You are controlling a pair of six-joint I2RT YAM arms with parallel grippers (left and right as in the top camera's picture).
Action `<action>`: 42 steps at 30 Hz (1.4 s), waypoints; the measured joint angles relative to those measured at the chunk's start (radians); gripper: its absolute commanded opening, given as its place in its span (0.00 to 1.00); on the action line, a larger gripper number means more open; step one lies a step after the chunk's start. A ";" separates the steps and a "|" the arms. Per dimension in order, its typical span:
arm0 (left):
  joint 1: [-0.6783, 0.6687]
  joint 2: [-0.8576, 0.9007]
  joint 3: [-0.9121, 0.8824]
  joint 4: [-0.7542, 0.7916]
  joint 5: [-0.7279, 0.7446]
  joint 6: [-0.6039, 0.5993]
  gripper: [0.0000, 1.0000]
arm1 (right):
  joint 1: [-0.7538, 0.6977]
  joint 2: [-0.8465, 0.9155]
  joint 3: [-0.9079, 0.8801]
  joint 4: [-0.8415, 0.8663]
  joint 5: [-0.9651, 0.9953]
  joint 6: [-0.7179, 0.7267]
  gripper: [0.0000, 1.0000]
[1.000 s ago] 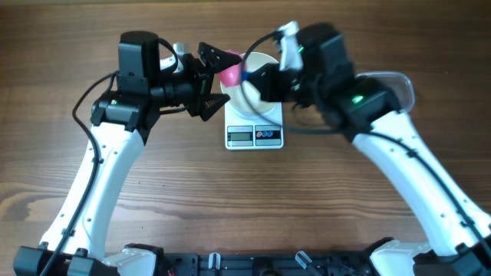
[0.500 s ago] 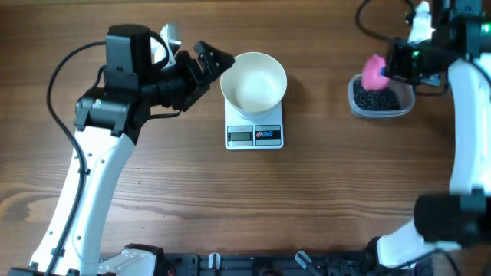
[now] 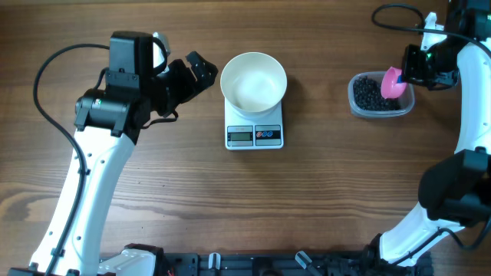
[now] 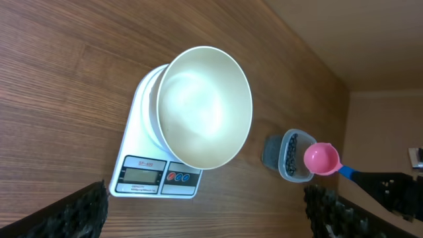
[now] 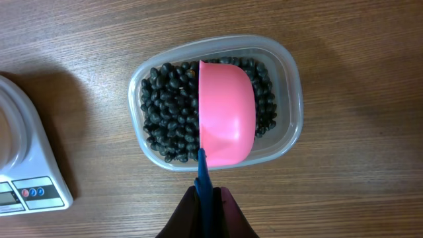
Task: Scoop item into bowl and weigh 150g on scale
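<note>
The white bowl [image 3: 253,80] stands on the small white scale [image 3: 254,135] at mid table, and no beans show in it [image 4: 201,106]. The item, black beans [image 5: 168,109], fills a clear tub [image 3: 380,95] at the far right. My right gripper [image 3: 418,65] is shut on the blue handle [image 5: 203,175] of a pink scoop [image 5: 226,112]. The scoop is tipped on its side over the right half of the tub. My left gripper [image 3: 201,74] stands wide open just left of the bowl, apart from it, with nothing between its fingers [image 4: 86,211].
Bare wooden table lies between the scale and the tub [image 4: 287,155] and in front of the scale. The scale's display and buttons [image 4: 155,178] face the near edge. Both arms reach in from the near side, and a black cable loops over the far right corner.
My right arm has swung right from the bowl to the tub with the scoop, which now sits low over the beans. My left gripper has drawn back slightly left of the bowl.
</note>
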 measured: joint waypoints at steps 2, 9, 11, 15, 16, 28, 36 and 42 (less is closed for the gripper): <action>0.000 0.000 0.000 0.000 -0.010 0.002 1.00 | 0.000 0.000 0.000 0.000 0.000 0.000 0.04; 0.000 0.000 0.000 -0.008 -0.013 0.004 1.00 | 0.000 0.000 0.000 0.000 0.000 0.000 0.04; 0.000 0.000 0.000 -0.010 -0.013 0.004 1.00 | 0.000 0.000 0.000 -0.001 0.000 0.000 0.04; 0.000 0.000 0.000 -0.011 -0.013 0.004 1.00 | 0.000 0.000 0.000 -0.001 0.000 0.000 0.04; 0.000 0.000 0.000 -0.011 -0.013 0.004 1.00 | 0.000 0.000 0.000 -0.001 0.000 0.000 0.04; 0.000 0.000 0.000 -0.017 -0.013 0.004 1.00 | 0.000 0.000 0.000 0.006 0.000 0.000 0.28; 0.000 0.000 0.000 -0.019 -0.014 0.004 1.00 | 0.000 0.000 0.000 0.026 0.031 -0.012 0.04; 0.000 0.000 0.000 -0.019 -0.014 0.004 1.00 | 0.000 0.000 0.000 0.023 0.052 -0.015 0.04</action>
